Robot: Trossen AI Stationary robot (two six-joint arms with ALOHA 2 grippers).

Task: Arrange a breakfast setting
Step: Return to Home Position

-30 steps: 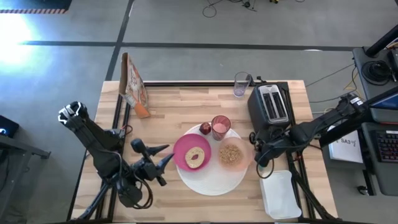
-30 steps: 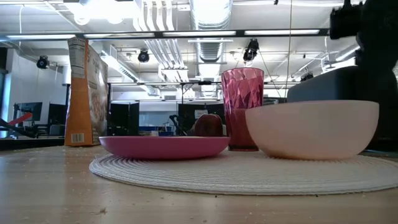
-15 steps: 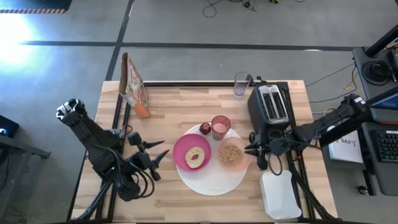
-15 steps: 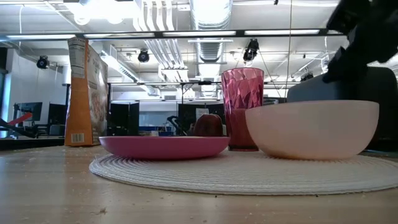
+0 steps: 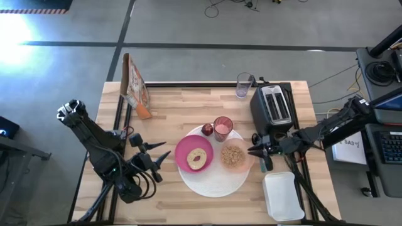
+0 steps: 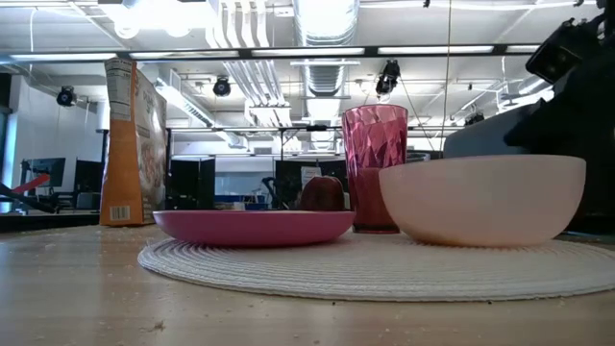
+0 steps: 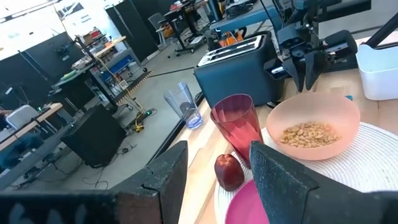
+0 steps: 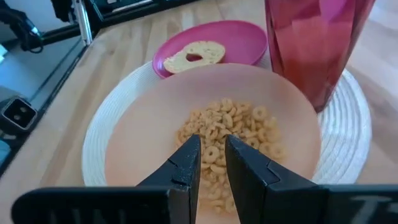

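The large white round disc point(image 5: 217, 182) lies mid-table. On it rest the small magenta plate point(image 5: 183, 152) with the bagel point(image 5: 197, 157), the translucent peach bowl point(image 5: 245, 157) holding cereal point(image 5: 233, 155), the pink tumbler point(image 5: 222, 127) and the small red fruit point(image 5: 207, 130). My right gripper point(image 5: 254, 151) hovers by the bowl's right rim, pointing toward the table's left. In the right wrist view its fingers point(image 8: 211, 149) are a narrow gap apart over the cereal point(image 8: 230, 124), holding nothing. My left gripper point(image 5: 162, 157) is open and empty, left of the plate.
The black toaster point(image 5: 274, 107) stands right behind my right gripper. The white rectangular tray point(image 5: 282, 194) is at the near right. A clear glass point(image 5: 244, 85) stands at the far edge, and a cereal box point(image 5: 134, 85) stands at the far left.
My right gripper has gone a little toward the table's left and turned, and now points across the bowl's right rim. My left gripper has drawn back slightly toward the table's left edge. The dishes have not moved.
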